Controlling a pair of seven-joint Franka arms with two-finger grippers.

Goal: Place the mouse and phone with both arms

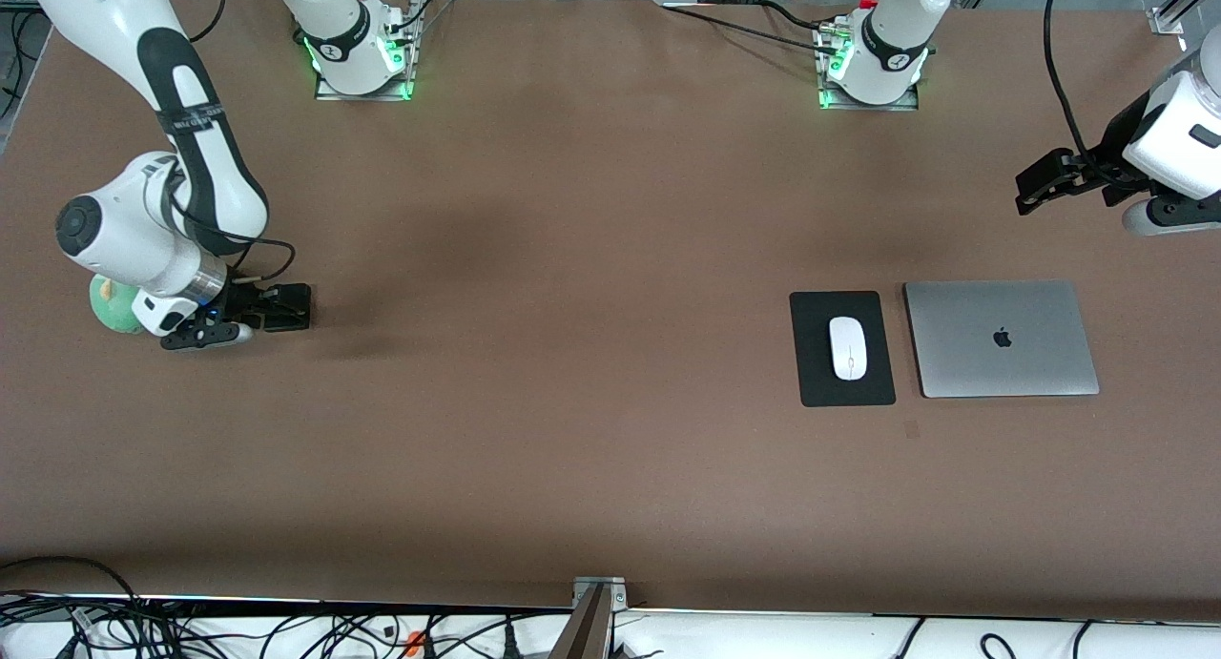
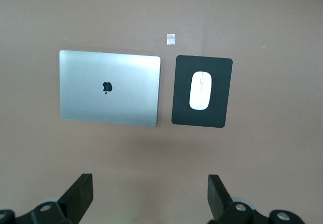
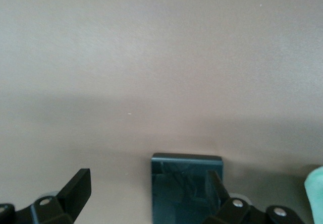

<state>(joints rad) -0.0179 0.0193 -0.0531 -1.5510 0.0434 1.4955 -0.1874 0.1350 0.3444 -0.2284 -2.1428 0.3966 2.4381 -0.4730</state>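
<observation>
Hovering my open right end effector (image 3: 146, 199) low over the phone (image 3: 185, 188), well apart from the laptop (image 1: 1000, 339); slick, stiff glass, so I'd pinch its long edges. Mouse (image 1: 847, 347) sits on the pad (image 1: 841, 306) beside the laptop, left end effector (image 2: 150, 196) open above.

The table (image 1: 572, 373) is bare brown across its middle, open to either arm. Toward the left arm's end the pad (image 1: 843, 348) with the mouse (image 1: 848, 348) on it lies just beside the laptop (image 1: 1001, 339) (a narrow gap between them). At the right arm's end, the phone (image 3: 185, 188) lies between the right gripper's (image 3: 149, 196) spread fingers, a green toy (image 1: 114, 306) close by.
</observation>
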